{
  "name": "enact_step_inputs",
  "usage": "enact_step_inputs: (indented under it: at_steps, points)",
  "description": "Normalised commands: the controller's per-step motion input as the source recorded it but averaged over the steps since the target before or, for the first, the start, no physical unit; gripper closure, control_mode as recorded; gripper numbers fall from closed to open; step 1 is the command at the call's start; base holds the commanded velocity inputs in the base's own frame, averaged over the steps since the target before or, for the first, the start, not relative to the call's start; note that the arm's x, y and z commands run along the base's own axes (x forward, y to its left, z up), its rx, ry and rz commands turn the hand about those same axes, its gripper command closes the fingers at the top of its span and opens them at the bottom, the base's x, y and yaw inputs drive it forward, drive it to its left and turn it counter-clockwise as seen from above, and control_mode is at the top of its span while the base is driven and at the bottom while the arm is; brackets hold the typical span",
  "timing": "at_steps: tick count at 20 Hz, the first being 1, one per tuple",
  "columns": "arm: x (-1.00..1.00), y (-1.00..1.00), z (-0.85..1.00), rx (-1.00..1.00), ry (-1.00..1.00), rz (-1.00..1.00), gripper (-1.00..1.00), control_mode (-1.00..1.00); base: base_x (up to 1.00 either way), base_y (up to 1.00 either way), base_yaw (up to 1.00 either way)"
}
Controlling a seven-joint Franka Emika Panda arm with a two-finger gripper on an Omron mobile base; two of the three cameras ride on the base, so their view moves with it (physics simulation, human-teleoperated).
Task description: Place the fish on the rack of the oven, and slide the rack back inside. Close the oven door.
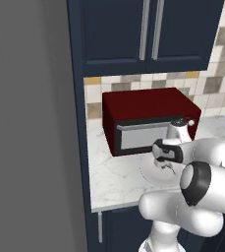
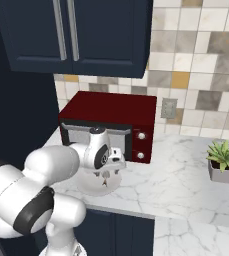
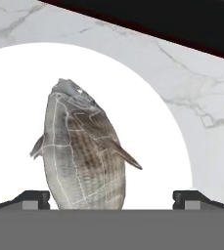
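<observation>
Hand view, left to right: left tip of the pincer (image 3: 111, 199), fish (image 3: 81, 151), then right tip; jaws stood wide apart w/ nothing held. Fish lay on white plate (image 3: 152, 122) on the marble surface (image 3: 206, 88). It looked slim, grey-silver w/ darker scales; probably light, stiff, slippery, so grip across mid-body.

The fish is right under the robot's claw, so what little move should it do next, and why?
Probably lower straight down and close. In the hand view the fish lies on the white plate between the two wide-open fingertips, which look not yet around it. The claw hangs just above the plate on the counter.
</observation>
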Motion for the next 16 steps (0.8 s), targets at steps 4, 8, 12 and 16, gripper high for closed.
enact_step_inputs:
  at_steps: [4, 8, 12, 16]
  points:
    - [0.00, 0.00, -0.29, 0.00, 0.00, 0.00, -1.00, -1.00, 0.00, 0.00, 0.00]
    - [0.00, 0.01, -0.34, -0.01, 0.00, 0.00, -1.00, -1.00, 0.00, 0.00, 0.00]
    - [0.00, 0.07, -0.17, -0.01, 0.00, 0.00, 1.00, -1.00, 0.00, 0.00, 0.00]
    - [0.00, 0.00, 0.00, 0.00, 0.00, 0.00, 1.00, -1.00, 0.00, 0.00, 0.00]
